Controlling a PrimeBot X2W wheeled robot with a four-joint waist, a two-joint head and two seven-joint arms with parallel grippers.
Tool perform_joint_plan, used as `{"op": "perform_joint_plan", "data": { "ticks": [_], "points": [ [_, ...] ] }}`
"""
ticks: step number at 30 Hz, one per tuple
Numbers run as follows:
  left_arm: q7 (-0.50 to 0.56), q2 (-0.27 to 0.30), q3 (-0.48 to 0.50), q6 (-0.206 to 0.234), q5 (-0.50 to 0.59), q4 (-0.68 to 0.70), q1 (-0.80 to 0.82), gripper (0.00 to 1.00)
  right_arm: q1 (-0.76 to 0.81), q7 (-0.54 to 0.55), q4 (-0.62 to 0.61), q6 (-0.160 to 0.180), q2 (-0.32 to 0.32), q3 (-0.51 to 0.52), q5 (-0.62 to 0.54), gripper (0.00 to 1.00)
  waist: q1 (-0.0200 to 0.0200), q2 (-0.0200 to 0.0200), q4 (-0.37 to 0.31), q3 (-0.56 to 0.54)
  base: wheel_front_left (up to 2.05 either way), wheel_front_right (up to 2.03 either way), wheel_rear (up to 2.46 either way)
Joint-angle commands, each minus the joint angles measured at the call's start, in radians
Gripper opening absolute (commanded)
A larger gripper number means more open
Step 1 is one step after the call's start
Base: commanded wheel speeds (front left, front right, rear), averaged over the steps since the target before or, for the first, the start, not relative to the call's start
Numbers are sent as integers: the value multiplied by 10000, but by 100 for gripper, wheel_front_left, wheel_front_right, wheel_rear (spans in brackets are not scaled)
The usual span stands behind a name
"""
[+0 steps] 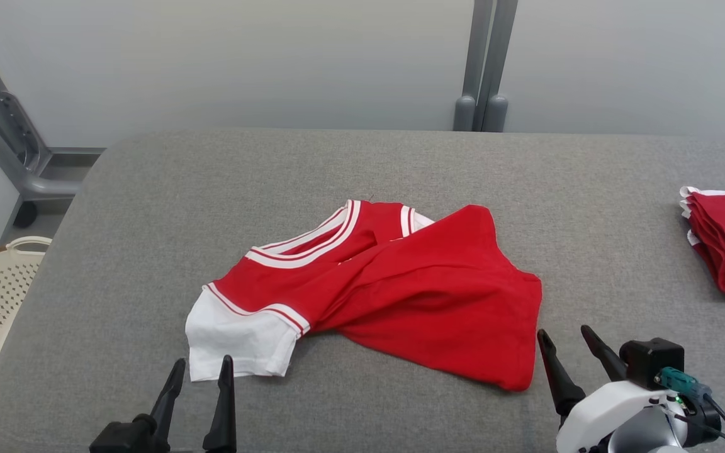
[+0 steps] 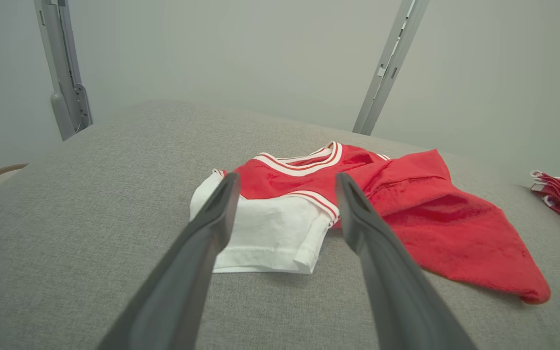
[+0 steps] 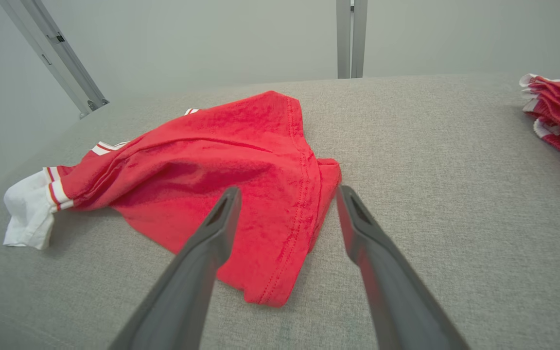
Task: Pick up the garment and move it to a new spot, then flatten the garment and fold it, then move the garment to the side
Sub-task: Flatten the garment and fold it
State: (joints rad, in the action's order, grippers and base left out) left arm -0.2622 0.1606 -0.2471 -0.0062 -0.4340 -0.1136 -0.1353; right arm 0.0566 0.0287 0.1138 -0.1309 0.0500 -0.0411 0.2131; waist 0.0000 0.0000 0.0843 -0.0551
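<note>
crumpled garment (image 1: 375, 289) lies crosswise, one end in front of each gripper

it sits mid-way across the grey padded top (image 1: 400, 170), bunched and lapped over itself, long axis running left to right. white sleeve (image 1: 236, 340) points at the left gripper (image 1: 204, 360), which hangs just short of it. red hem corner (image 1: 517, 377) lies just beside the right gripper (image 1: 565, 331). both grippers spread wide, empty, clear of cloth. neither plainly nearer; looks like a two-handed pick.
</note>
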Motion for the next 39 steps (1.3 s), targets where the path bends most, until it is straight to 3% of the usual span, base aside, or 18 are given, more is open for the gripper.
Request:
{"op": "perform_joint_plan", "data": {
  "ticks": [1,8,18,28,29,31,33,34,35,39],
  "points": [
    [11,83,13,41,60,17,-84,100,-46,103,46,5,8,7,-171,100,0,0,41,23,0,0,0],
    [399,310,39,326,204,264,104,100,-1533,1581,810,5,24,446,-356,100,0,0,83,285,0,0,0],
    [838,352,-173,421,325,789,447,100,-5181,4588,3496,5,263,1889,-188,100,0,0,638,1366,0,0,0],
    [649,249,-386,156,280,373,1041,100,-6785,5369,5463,3,320,1836,-399,100,0,0,1190,2123,0,0,0],
    [630,241,-394,171,269,329,1069,100,-6828,5349,5562,3,308,1757,-404,96,0,0,1213,2141,0,0,0],
    [584,236,-387,184,242,271,1120,100,-6852,5334,5776,3,279,1740,-280,71,0,0,1241,2175,0,0,0],
    [569,229,-386,191,227,227,1172,100,-6901,5294,5929,3,286,1717,-270,67,0,0,1253,2198,0,0,0],
    [566,225,-388,200,216,209,1185,100,-6927,5315,6027,3,296,1760,-260,51,0,0,1254,2208,0,0,0],
    [556,215,-399,205,200,185,1201,100,-6957,5322,6110,3,313,1780,-297,44,0,0,1256,2220,0,0,0],
    [523,203,-417,191,170,102,1252,100,-7013,5310,6308,3,305,1882,-375,36,0,0,1249,2233,0,0,0]
  ]
}}
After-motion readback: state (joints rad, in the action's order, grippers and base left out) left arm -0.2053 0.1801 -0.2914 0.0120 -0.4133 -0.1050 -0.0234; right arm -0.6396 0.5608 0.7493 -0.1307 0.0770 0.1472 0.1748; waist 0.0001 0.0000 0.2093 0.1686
